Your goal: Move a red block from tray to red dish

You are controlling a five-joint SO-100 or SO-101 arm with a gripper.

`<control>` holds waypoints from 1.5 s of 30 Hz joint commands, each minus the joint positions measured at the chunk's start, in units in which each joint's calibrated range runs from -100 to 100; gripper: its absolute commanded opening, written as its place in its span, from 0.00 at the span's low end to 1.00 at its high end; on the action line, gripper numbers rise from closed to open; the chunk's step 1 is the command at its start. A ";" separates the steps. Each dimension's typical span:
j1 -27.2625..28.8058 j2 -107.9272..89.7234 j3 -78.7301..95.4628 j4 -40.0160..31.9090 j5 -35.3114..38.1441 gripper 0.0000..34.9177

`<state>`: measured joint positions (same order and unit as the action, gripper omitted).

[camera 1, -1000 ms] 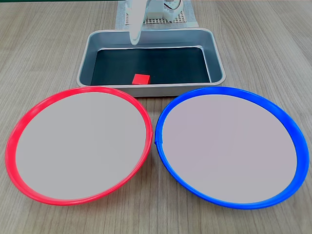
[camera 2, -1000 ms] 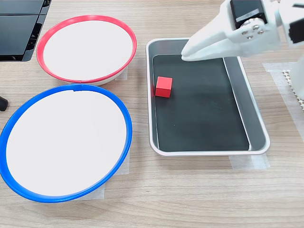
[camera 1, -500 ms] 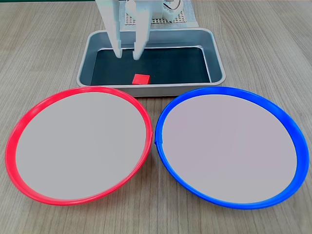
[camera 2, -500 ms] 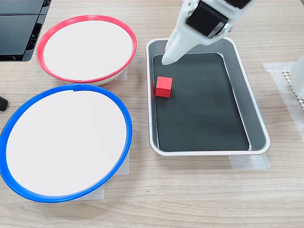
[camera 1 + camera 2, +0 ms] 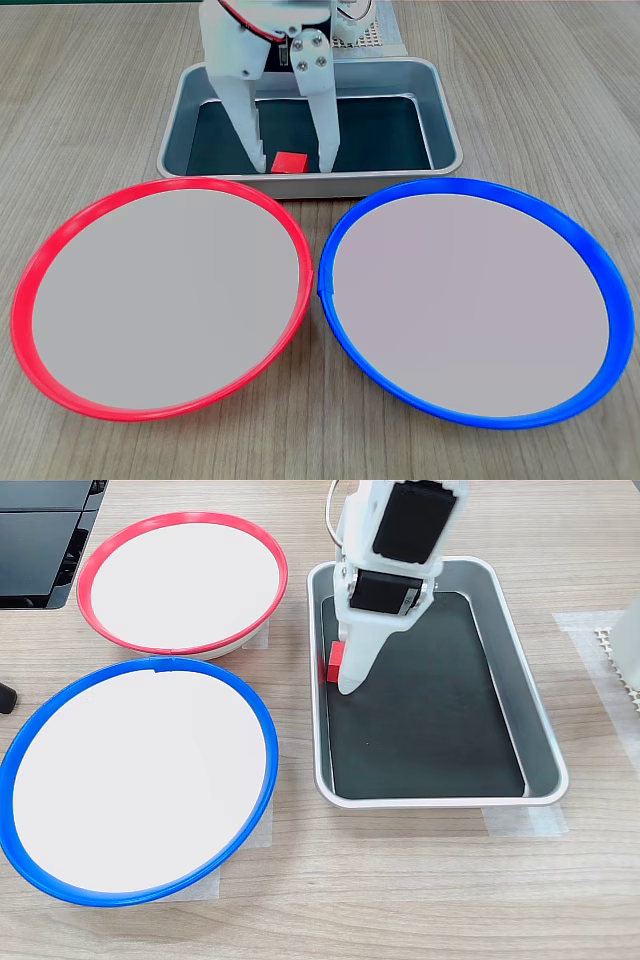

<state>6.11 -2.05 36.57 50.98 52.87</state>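
- the tray [image 5: 445, 120] has just one thing in it, the red block [image 5: 290, 161], sitting on the dark bottom right by the tray's near wall in the first exterior view; in the second exterior view only a sliver of the block [image 5: 335, 663] shows, tucked behind the arm
- the red dish [image 5: 165, 300] has nothing in it, just the pale inside; same for the blue dish [image 5: 470, 305] beside it; their rims almost touch in the middle of the first exterior view
- the gripper [image 5: 291, 160] is spread wide, grasping nothing; in the first exterior view one finger is on the left of the block and the other on the right, tips low in the tray; can't tell if either one touches the block
- room to move: the block is close to the tray wall on the dish side; the far stretch of the tray bottom is bare; the red dish sits just beyond that wall, on the first exterior view's left
- versus half a second ago: the gripper has come down from over the far part of the tray to straddle the block; block, tray and both dishes haven't budged
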 commanded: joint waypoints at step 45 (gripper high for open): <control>2.98 0.13 -19.23 -18.50 -18.75 0.01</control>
<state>10.09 10.23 9.26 35.81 42.86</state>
